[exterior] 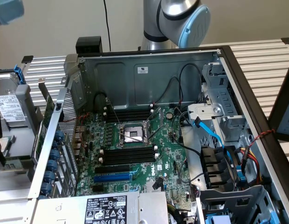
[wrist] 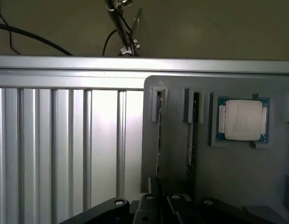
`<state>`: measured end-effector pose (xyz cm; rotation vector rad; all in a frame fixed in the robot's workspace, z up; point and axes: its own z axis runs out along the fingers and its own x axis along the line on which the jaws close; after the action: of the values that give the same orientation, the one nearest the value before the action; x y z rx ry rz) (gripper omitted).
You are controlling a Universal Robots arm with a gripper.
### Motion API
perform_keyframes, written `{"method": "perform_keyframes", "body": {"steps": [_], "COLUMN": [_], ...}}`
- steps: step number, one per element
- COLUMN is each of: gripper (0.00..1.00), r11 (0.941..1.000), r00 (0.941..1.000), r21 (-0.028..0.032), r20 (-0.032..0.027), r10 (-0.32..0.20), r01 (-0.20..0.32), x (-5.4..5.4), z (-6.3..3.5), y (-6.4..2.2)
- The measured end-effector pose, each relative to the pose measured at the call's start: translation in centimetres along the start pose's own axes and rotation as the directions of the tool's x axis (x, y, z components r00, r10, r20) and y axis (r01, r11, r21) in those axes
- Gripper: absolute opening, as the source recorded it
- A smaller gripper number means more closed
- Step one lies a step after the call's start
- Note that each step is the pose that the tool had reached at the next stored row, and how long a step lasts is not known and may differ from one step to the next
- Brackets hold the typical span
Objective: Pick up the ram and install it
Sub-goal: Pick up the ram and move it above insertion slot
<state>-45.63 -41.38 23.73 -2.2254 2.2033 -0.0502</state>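
The ram (wrist: 159, 140) stands on edge in a slot of the gray tray (wrist: 228, 177), the slot farther from the processor (wrist: 241, 120) — a second stick (wrist: 190, 140) stands between them. Your gripper (wrist: 157, 193) is clamped on one end of the ram. The tray lies on the slatted table (wrist: 65, 149) — in the exterior view, the computer case (exterior: 149, 79) is open, with black memory slots (exterior: 129, 156) on its board.

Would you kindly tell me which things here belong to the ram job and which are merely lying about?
Job: ram, slotted in the grey tray by the tool; black memory slots.
Lying about: second stick; CPU; blue slot; blue cable.
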Motion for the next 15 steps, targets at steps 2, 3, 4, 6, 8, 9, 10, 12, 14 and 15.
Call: {"method": "perform_keyframes", "body": {"steps": [2, 3, 4, 6, 8, 9, 10, 12, 14, 15], "gripper": [0.13, 0.13, 0.13, 0.13, 0.13, 0.13, 0.13, 0.13, 0.13, 0.13], "r11": [1.0000, 1.0000, 1.0000, 1.0000, 1.0000, 1.0000, 1.0000, 1.0000, 1.0000, 1.0000], "r00": [1.0000, 1.0000, 1.0000, 1.0000, 1.0000, 1.0000, 1.0000, 1.0000, 1.0000, 1.0000], "r21": [0.0001, 0.0000, 0.0000, -0.0001, 0.0001, -0.0001, 0.0000, 0.0000, 0.0001, 0.0000], "r20": [0.0001, 0.0000, 0.0000, 0.0000, 0.0000, 0.0000, 0.0000, 0.0000, 0.0002, 0.0004], "r10": [0.000, 0.000, 0.000, 0.000, 0.000, 0.000, 0.000, 0.000, 0.000, 0.000], "r01": [0.000, 0.000, 0.000, 0.000, 0.000, 0.000, 0.000, 0.000, 0.000, 0.000], "x": [0.0, 0.0, 0.0, 0.1, 0.1, 0.2, 0.2, 0.3, 0.5, 0.6], "z": [-0.91, -1.36, -1.81, -2.72, -3.64, -4.10, -4.51, -5.44, -6.33, -6.77], "y": [-0.03, -0.04, -0.06, -0.08, -0.11, -0.18, -0.29, -0.69, -1.23, -1.52]}}
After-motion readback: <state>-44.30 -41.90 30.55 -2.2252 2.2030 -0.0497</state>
